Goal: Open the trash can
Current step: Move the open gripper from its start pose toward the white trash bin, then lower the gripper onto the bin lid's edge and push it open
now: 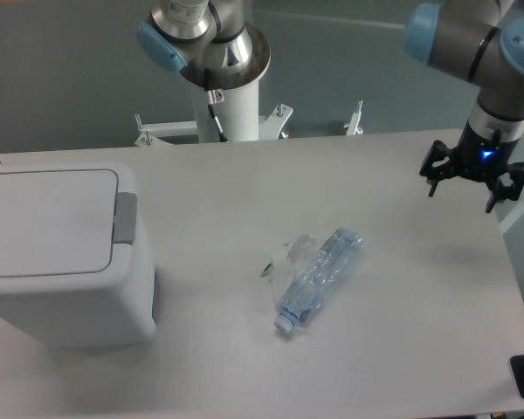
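Bin shut, hand far off at 3 o'clock.
Bin sits at table 9 o'clock edge, lid flat, grey tab facing centre for pressing. Hand hovers empty, fingers spread wide. Crushed bottle lies mid-table, below the likely direct path.

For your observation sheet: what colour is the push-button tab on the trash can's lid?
Grey, against the white trash can; the tab shows clearly in the fixed camera view.
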Action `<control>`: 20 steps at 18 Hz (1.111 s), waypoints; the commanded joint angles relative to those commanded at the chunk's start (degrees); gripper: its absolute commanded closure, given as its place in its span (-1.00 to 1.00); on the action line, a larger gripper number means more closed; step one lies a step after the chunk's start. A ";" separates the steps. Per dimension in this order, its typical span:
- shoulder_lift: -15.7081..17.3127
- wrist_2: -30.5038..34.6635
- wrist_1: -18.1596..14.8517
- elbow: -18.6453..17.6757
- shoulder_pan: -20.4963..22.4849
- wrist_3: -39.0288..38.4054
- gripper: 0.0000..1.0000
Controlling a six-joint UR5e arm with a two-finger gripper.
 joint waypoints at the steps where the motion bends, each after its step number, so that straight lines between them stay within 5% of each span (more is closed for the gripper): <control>1: 0.71 -0.36 2.02 -0.89 -0.18 -3.52 -1.00; 10: 5.89 -9.23 2.40 -1.42 -8.69 -34.20 -1.00; 15: 11.68 -8.97 2.66 -5.19 -16.78 -39.67 -1.00; 20: 15.83 -9.32 3.10 -4.68 -23.45 -48.02 -1.00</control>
